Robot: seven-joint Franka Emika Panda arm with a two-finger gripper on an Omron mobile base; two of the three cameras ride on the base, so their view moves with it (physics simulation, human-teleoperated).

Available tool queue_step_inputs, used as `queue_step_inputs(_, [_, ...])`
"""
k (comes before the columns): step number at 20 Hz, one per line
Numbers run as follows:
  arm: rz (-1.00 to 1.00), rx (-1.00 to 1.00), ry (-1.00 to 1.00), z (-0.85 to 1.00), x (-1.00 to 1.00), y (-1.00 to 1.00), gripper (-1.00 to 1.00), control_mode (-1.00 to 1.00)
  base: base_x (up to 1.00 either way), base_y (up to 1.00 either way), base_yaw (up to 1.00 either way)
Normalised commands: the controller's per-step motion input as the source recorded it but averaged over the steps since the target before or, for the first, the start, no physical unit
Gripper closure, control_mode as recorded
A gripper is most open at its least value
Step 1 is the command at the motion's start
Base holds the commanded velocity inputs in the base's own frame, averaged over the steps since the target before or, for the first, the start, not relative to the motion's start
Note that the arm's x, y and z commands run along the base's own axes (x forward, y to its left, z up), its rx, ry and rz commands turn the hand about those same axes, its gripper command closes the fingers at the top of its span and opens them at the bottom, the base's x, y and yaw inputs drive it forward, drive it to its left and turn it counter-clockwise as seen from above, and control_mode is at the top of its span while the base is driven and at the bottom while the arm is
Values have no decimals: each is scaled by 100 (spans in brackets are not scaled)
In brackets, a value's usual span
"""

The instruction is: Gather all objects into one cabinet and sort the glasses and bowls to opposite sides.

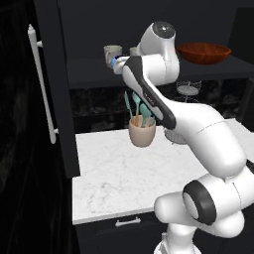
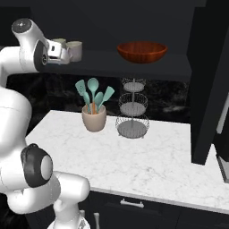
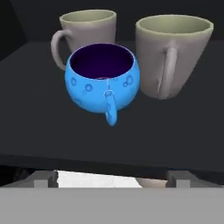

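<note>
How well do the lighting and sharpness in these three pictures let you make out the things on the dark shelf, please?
Hand view: the blue mug and two grey cups are bright and sharp on the shelf, with soft shading. Left base view: the arm hides much of them; both grey cups show dimly. Right base view: the red-brown bowl has glossy highlights, while the cabinet around it is almost black.
</note>
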Motion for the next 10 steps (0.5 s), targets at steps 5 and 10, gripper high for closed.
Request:
queue_step_inputs(5, [-6,3,-2,1,-96,-54,-100,-100,0,0,0])
queue_step_inputs(10, [-5,4,0,4,-95,-56,-100,-100,0,0,0])
